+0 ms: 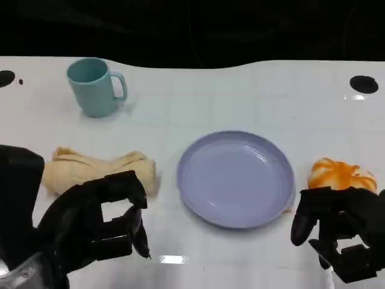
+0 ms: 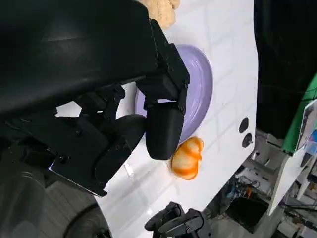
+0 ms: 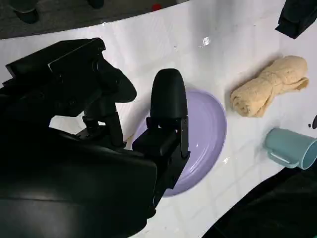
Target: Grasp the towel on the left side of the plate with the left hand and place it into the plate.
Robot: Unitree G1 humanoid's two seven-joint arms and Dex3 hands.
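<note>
A rolled cream towel lies on the white table just left of the empty lilac plate. The towel and the plate also show in the right wrist view, and the plate in the left wrist view with a corner of the towel. My left hand hovers in front of the towel, fingers closed, holding nothing. My right hand sits at the table's near right, fingers closed and empty.
A teal mug stands at the back left. An orange-and-white rounded object lies right of the plate, just beyond my right hand. Black round marks sit at the table's far corners.
</note>
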